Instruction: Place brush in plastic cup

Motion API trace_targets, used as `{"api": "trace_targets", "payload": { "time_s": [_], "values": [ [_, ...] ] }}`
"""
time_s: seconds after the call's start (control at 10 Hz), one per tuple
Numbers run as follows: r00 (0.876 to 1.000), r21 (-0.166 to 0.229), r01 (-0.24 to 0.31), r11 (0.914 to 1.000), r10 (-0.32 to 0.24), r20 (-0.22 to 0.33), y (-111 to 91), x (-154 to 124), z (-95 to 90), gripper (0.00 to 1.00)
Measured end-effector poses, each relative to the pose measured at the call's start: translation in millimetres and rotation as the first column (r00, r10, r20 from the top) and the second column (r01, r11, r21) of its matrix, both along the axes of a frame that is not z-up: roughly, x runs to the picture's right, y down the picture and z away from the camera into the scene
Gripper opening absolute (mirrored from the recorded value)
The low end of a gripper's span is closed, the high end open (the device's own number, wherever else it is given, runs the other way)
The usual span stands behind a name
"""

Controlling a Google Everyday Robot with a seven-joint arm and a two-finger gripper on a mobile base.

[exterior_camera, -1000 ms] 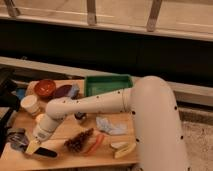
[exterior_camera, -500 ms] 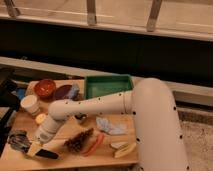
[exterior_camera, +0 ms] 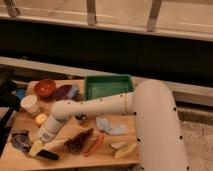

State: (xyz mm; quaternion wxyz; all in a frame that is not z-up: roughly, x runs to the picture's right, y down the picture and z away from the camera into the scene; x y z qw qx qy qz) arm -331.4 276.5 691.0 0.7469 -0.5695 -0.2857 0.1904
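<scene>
- Gripper [exterior_camera: 37, 148]: at wooden table's [exterior_camera: 70, 159] front-left corner; finger state cannot be determined.
- Slim black-handled brush [exterior_camera: 47, 154]: lies near-horizontal, running rightward from gripper.

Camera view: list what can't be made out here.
- Claw: at the table's front-left corner, over a dark tool; too blurred to identify the tool.
- Plastic cup: arm and purple bowl hide most of it.
- Table's left end: dark equipment covers it.
</scene>
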Motion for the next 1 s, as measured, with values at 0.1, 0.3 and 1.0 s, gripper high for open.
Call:
{"api": "trace_targets", "payload": {
  "time_s": [0.1,0.3,1.0],
  "values": [
    [1.0,0.0,-0.001,1.0,0.001,0.0,0,0,1.0,0.78],
    [1.0,-0.001,-0.003,1.0,0.003,-0.001,-1,1,2.2,0.78],
    [0.928,0.083,-0.045,0.9955,0.072,-0.367,-71,44,0.1,0.78]
  ]
}}
